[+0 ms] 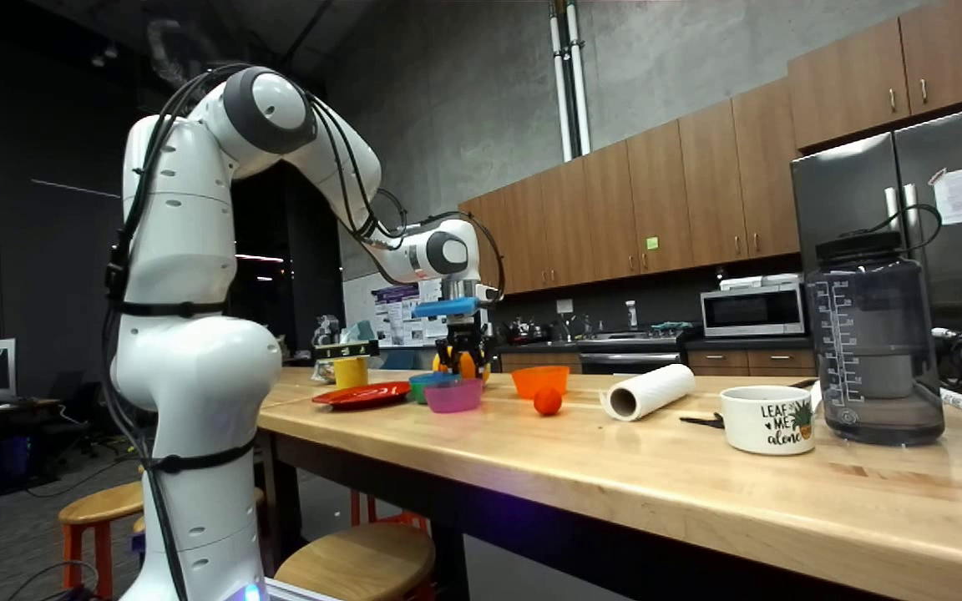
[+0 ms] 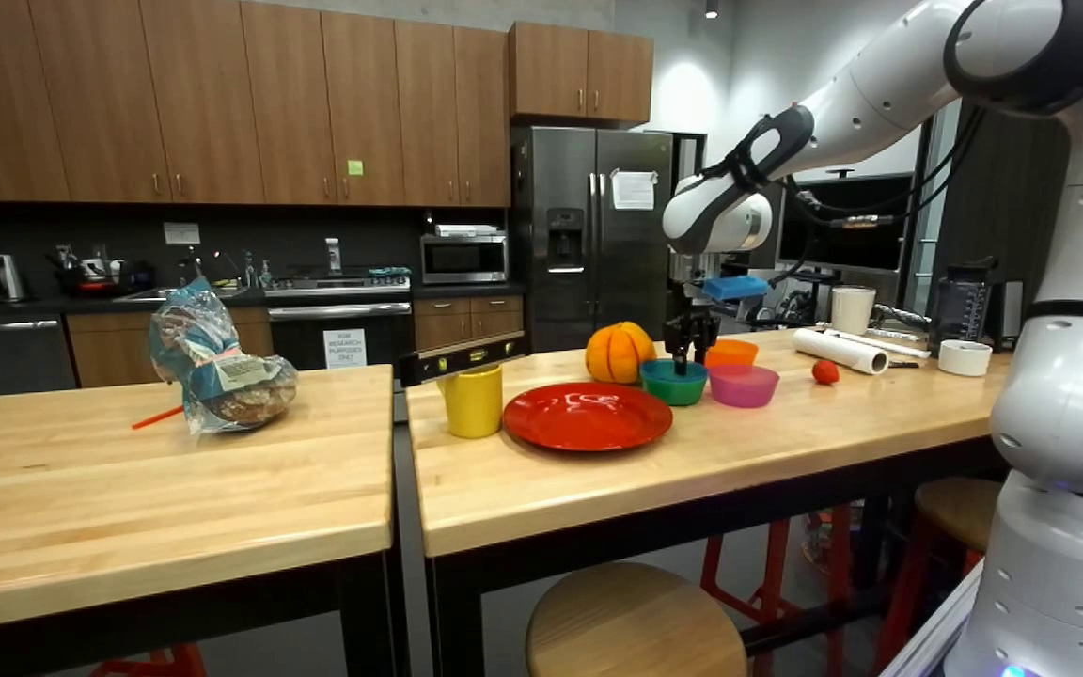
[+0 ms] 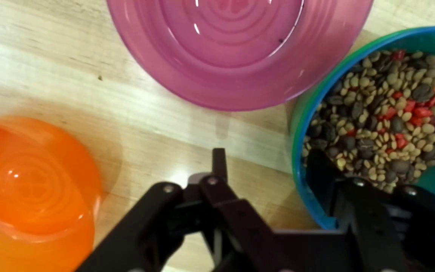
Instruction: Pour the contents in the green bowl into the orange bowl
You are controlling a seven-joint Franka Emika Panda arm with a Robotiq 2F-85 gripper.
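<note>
Only the wrist view looks down onto the contents (image 3: 387, 121) of the green bowl (image 2: 675, 390), a mix of tan, dark and red pieces; there the fingers (image 3: 320, 172) stand spread, one inside the bowl, one outside over bare wood. The orange bowl (image 3: 32, 181) sits apart, beyond the outer finger; in an exterior view the magenta bowl (image 2: 744, 387), just beside the green one, partly hides the orange one. Lettering on the white mug (image 1: 769, 420) shows in an exterior view. Around the bowls are a pumpkin-like thing (image 2: 619, 353), a red plate (image 2: 588, 418), a yellow mug (image 2: 474, 404) with a level (image 2: 452, 362) across its top, a small red round thing (image 1: 547, 401) and a paper roll (image 1: 656, 391). The pale wooden worktop (image 1: 615, 451) has stools (image 1: 356, 563) below its edge; brown cabinets (image 1: 598, 213) and a steel fridge (image 2: 631, 273) stand beyond.
</note>
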